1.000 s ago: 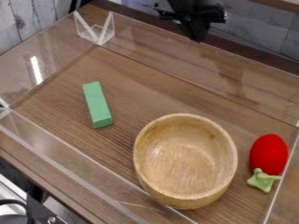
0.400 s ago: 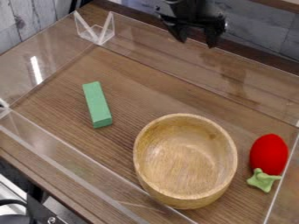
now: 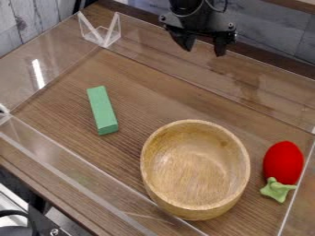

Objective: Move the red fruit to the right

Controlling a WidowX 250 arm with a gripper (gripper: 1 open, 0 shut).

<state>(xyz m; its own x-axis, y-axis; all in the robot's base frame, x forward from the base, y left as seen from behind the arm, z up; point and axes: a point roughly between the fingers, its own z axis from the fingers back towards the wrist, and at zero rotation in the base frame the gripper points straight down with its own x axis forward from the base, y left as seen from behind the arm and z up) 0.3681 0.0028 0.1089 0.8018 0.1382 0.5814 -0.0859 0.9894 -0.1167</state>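
Observation:
The red fruit (image 3: 283,162) is a small matte oval with a light green leafy cap (image 3: 275,190). It lies on the wooden table at the right edge, just right of the wooden bowl. My gripper (image 3: 204,42) hangs at the top middle of the view, far from the fruit, above the back of the table. Its two black fingers (image 3: 180,41) are spread apart and open, with nothing between them.
A large empty wooden bowl (image 3: 196,168) sits front right. A green rectangular block (image 3: 102,110) lies to the left. Clear acrylic walls (image 3: 99,29) fence the wooden table on all sides.
The gripper's fingers have gone from shut together to spread wide. The fruit, bowl and block have not moved.

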